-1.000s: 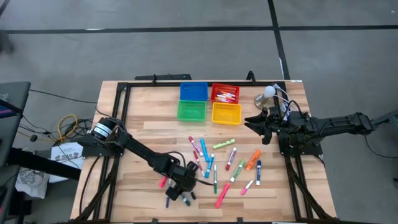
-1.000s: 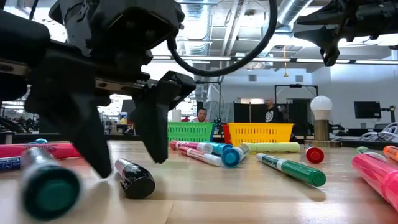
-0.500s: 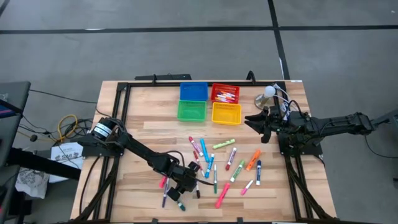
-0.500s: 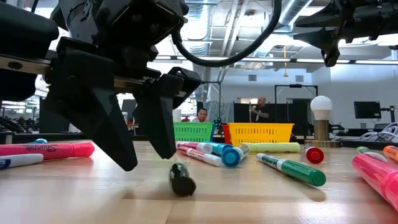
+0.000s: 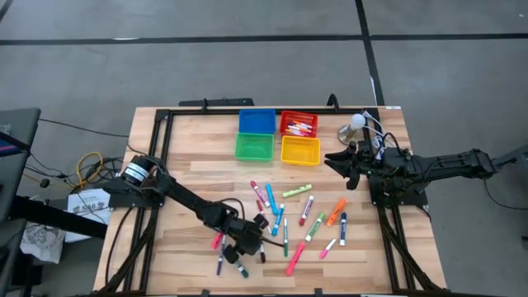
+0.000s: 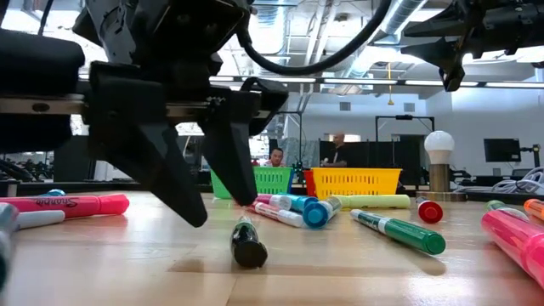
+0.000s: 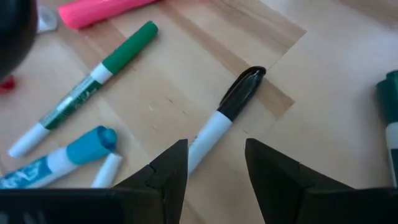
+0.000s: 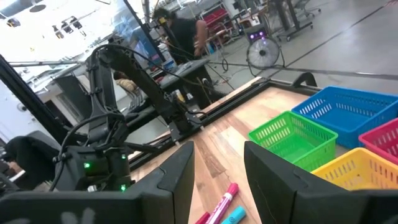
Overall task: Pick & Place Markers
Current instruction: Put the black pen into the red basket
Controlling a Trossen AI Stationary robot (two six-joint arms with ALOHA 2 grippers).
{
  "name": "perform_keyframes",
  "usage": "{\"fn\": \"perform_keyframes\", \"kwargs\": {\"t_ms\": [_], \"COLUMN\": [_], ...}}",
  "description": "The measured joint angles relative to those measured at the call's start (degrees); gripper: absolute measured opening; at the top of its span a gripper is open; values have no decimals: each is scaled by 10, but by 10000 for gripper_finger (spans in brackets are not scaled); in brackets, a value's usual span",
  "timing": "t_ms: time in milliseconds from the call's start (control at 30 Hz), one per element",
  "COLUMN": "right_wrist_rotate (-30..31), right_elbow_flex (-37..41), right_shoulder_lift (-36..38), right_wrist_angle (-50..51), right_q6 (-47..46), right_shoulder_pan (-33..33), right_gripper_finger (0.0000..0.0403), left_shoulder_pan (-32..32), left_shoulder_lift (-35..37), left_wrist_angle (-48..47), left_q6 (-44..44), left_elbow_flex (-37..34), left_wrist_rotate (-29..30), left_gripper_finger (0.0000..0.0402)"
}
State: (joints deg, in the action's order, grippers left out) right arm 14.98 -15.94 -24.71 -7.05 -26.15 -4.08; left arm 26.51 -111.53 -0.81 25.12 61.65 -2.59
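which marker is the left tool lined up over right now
The black-capped marker with the white barrel: its barrel runs into the gap between the left tool fingers. The green marker and blue marker lie off to one side.

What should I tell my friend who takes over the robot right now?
Left pincer: low at the table's near edge, fingers apart around a black-capped marker, not gripping it.
Right pincer: raised at the right side, open and empty.
Done: a few markers lie in the red bin.
Left: many markers lie scattered on the table. The blue bin, green bin and yellow bin look empty.
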Motion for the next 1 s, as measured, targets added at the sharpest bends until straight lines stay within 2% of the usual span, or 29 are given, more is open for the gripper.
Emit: {"fn": "perform_keyframes", "kwargs": {"t_ms": [133, 300, 500, 600, 833, 1000], "right_wrist_rotate": [0, 0, 0, 0, 0, 0], "right_elbow_flex": [0, 0, 0, 0, 0, 0], "right_shoulder_lift": [0, 0, 0, 0, 0, 0], "right_wrist_angle": [0, 0, 0, 0, 0, 0], "right_q6": [0, -9, -9, -9, -9, -9], "right_shoulder_pan": [0, 0, 0, 0, 0, 0], "right_gripper_finger": [130, 130, 130, 130, 130, 130], "left_shoulder_pan": [0, -13, -23, -22, -25, -28], "left_shoulder_lift": [0, 0, 0, 0, 0, -35], "left_wrist_angle": [8, 12, 14, 18, 20, 19], "left_q6": [33, 34, 34, 44, 83, 81], "left_elbow_flex": [0, 0, 0, 0, 4, 29], "left_wrist_rotate": [-3, -50, -54, -82, -84, -101], "left_gripper_finger": [159, 159, 159, 159, 159, 159]}}
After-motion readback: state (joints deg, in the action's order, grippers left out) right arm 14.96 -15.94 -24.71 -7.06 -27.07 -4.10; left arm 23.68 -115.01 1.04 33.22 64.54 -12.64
